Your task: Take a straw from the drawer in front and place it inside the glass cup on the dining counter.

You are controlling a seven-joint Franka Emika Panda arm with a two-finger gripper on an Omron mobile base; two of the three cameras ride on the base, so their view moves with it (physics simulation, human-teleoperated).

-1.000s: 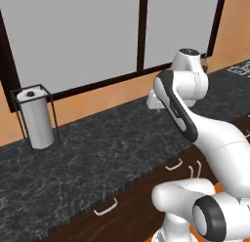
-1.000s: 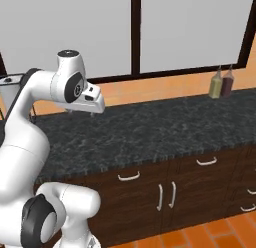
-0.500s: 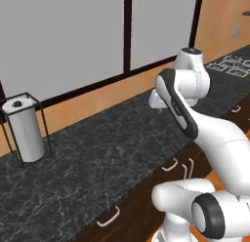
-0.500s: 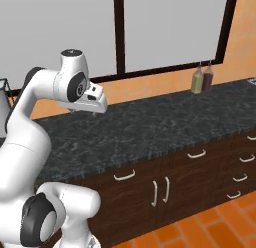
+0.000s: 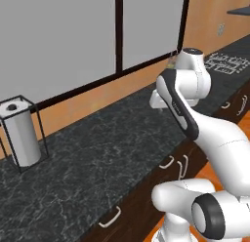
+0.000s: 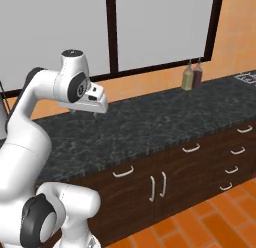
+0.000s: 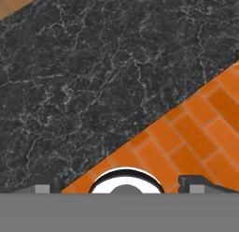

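Note:
My gripper hangs over the front part of a black speckled granite counter, pointing down, well above it. In the hand view its two dark fingertips stand far apart with nothing between them, so the gripper is open and empty. In the left base view the hand sits partly behind the arm's upper link. Closed dark brown drawer fronts with off-white handles run under the counter; I cannot tell which is the task's drawer. The straw, the glass cup and the dining counter are out of view.
A paper towel roll in a wire holder stands at the counter's far left. Two bottles stand at the back right, and a stovetop lies further right. Narrower stacked drawers and orange tile floor are lower right.
The whole picture has slid leftward in both base views, so the base has moved; the arm keeps the same pose and the gripper stays open.

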